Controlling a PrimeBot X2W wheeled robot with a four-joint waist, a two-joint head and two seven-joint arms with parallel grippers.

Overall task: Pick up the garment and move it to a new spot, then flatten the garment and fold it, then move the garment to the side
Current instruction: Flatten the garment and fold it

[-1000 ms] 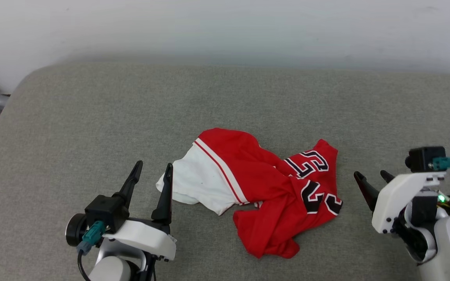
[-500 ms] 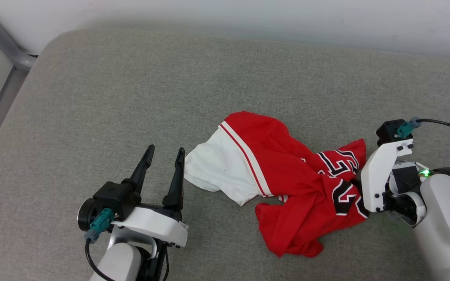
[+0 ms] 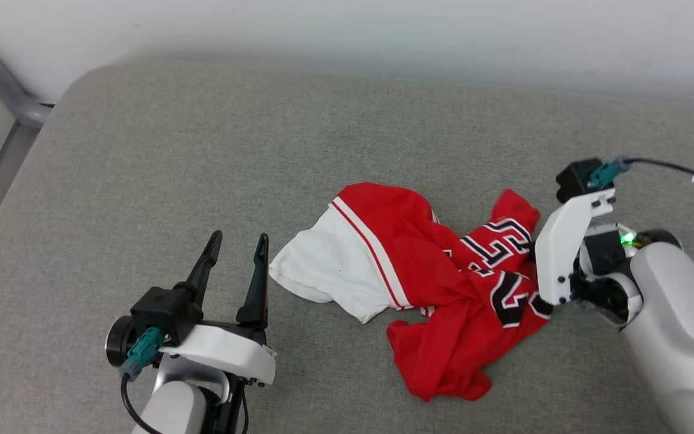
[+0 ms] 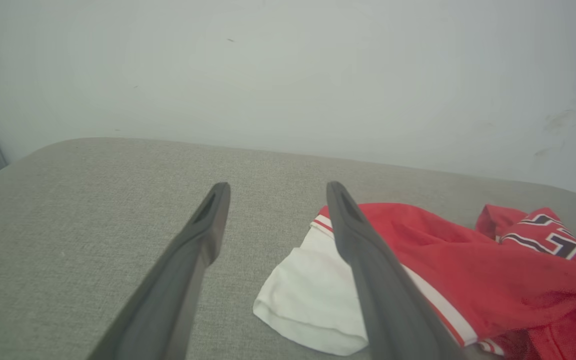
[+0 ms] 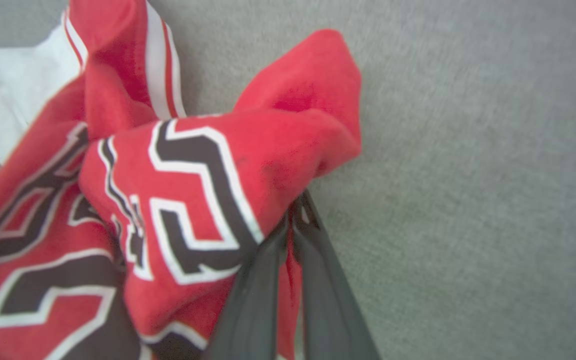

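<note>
Grey fabric cushion (image 3: pixel 202 150) against a pale wall (image 3: pixel 347 30). Crumpled red "23" T-shirt (image 3: pixel 419 271) lying between the hands, white sleeve (image 3: pixel 323 271) just beside the left hand (image 3: pixel 238 237), fingers spread and empty. Right hand (image 5: pixel 293 220) pinched together on a red fold at the shirt's edge.

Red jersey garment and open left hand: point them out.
Red jersey garment (image 3: pixel 419 265), head view, on its plain red middle.
Left hand (image 3: pixel 238 236), head view, midway between its fingertips.
</note>
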